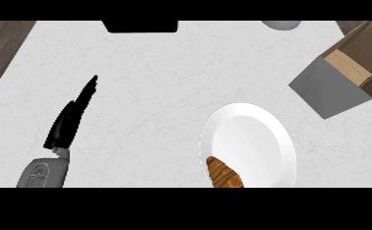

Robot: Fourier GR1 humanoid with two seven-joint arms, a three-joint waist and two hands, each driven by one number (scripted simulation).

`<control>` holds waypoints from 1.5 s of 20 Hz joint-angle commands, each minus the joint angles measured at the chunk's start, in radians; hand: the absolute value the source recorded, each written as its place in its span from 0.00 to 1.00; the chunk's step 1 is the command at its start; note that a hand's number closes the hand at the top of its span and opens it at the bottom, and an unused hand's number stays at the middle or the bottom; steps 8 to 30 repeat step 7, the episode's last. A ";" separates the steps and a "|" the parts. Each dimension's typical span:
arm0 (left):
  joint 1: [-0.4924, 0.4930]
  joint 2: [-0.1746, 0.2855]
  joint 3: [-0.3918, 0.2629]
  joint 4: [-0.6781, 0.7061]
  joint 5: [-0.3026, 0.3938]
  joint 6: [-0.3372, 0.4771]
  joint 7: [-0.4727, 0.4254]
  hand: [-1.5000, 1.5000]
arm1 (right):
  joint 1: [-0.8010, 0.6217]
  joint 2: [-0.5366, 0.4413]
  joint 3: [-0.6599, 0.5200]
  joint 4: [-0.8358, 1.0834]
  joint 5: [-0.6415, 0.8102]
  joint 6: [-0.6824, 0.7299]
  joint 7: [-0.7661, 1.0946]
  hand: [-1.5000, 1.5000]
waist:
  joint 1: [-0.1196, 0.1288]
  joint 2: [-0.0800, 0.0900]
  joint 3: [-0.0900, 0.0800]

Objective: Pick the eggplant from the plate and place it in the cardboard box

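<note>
A white plate (251,130) lies at the lower right of the counter. On its near edge sits a brown, ridged object (224,174), cut off by the view's lower edge; no purple eggplant shows on the plate. The cardboard box (349,64) stands at the right edge, tan inside, with a grey flap (328,89) hanging toward the plate. My left hand (69,118) is at the lower left, fingers straight and pointing up, holding nothing. My right hand does not show.
A black object (141,26) sits at the counter's far edge. A grey rounded object (282,24) is at the far right. Dark wood borders the counter at the upper left (13,40) and upper right corners.
</note>
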 commanded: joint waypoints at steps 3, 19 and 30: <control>0.073 -0.021 -0.028 -0.124 -0.018 0.007 0.038 0.50 | 0.136 -0.008 -0.032 -0.032 -0.108 0.040 -0.078 0.00 | 0.008 0.000 0.000; 0.021 0.010 0.016 0.003 -0.008 -0.014 -0.047 0.50 | 0.162 -0.014 -0.032 0.021 -0.187 0.068 -0.147 0.00 | 0.006 0.002 0.000; 0.021 0.010 0.016 0.003 -0.008 -0.014 -0.047 0.50 | 0.162 -0.014 -0.032 0.021 -0.187 0.068 -0.147 0.00 | 0.006 0.002 0.000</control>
